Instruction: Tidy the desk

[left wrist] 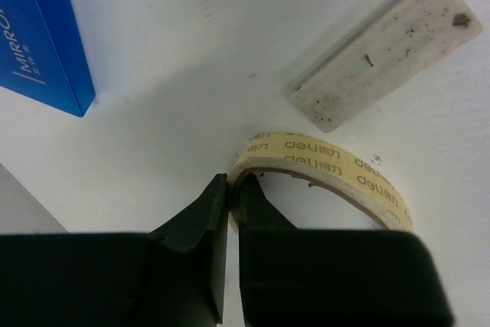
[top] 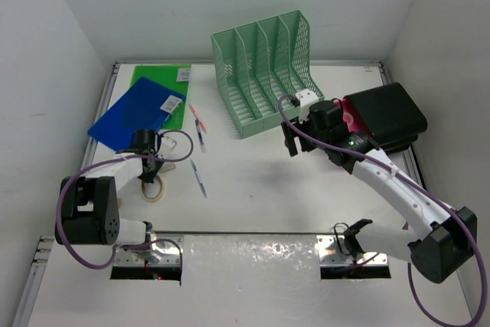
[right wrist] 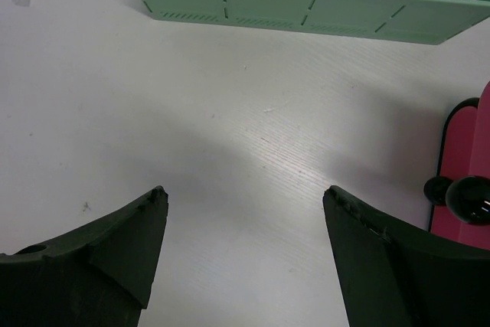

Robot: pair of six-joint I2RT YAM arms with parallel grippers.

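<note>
The left gripper (left wrist: 232,189) is pinched shut on just the thin wall of the tape roll (left wrist: 329,160) at lower centre, so on lifting it may swivel or slip onto the desk (top: 253,189) spanning the frame; the right gripper (right wrist: 245,197) gapes empty.

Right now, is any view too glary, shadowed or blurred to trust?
Top external: glare off the shiny near strip, a faint shadow on the desk, otherwise even. Left wrist: sharp, print on the tape roll readable, left tool dark. Right wrist: right tool black and featureless, a bright patch between soft shadows.
</note>
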